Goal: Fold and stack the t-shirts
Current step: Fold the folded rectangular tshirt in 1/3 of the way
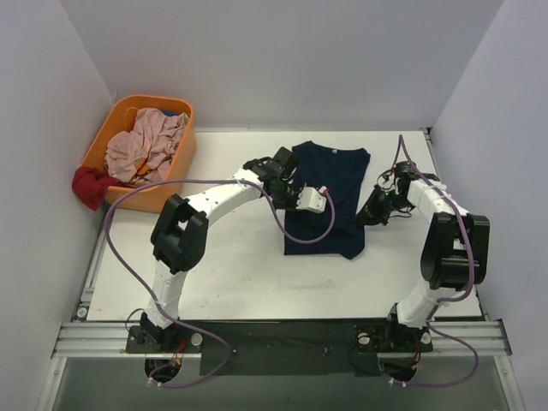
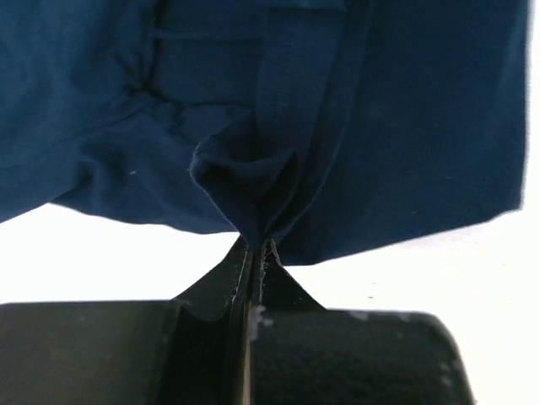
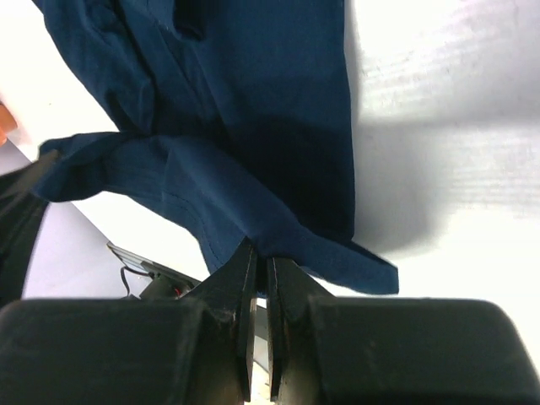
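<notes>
A navy blue t-shirt [image 1: 330,201] lies in the middle of the white table [image 1: 223,274], collar toward the back wall. My left gripper [image 1: 291,184] is at its left edge, shut on a pinched fold of the navy fabric [image 2: 253,181]. My right gripper [image 1: 373,211] is at the shirt's right edge, shut on the hem of the navy fabric [image 3: 278,228], which drapes up from the jaws. Both sides of the shirt look lifted slightly off the table.
An orange basket [image 1: 168,187] at the back left holds pinkish-beige shirts [image 1: 145,145], with a red garment [image 1: 90,186] hanging over its left side. White walls close the table's back and sides. Purple cables loop from both arms.
</notes>
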`<action>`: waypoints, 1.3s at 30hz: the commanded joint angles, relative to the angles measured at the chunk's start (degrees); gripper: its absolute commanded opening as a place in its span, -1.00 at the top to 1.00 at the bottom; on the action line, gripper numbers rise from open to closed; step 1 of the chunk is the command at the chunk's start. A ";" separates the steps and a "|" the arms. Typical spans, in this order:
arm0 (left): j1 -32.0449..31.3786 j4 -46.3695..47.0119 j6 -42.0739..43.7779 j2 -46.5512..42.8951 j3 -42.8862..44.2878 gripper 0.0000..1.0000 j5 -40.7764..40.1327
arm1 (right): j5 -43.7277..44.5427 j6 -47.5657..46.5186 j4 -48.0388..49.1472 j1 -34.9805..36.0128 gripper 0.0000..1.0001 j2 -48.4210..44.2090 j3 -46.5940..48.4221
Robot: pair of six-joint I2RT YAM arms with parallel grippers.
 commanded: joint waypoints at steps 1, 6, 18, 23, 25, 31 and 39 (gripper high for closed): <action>2.31 3.70 -3.46 2.15 6.88 1.00 -0.13 | -2.62 -2.08 -1.97 -0.21 1.00 3.39 4.18; 2.31 7.14 -5.13 5.31 10.66 1.00 -0.04 | -3.15 0.02 -1.01 -0.21 1.00 5.94 6.64; 3.02 7.06 -6.89 14.11 18.05 1.00 -3.63 | -3.59 3.10 3.21 0.23 0.92 14.03 10.34; 3.63 5.83 -6.54 14.64 17.79 1.00 -6.63 | -2.53 3.19 3.30 0.31 0.74 15.87 11.39; 3.90 6.35 -7.15 14.81 17.52 1.00 -8.29 | -2.27 3.45 3.39 0.23 0.49 16.40 12.09; 4.34 10.30 -12.59 15.95 21.29 0.16 -13.83 | 0.54 4.59 3.39 -0.56 0.31 17.37 17.10; 9.17 5.05 -26.22 15.09 30.88 -0.68 -10.07 | 5.28 1.17 -2.84 -1.61 0.23 18.78 27.30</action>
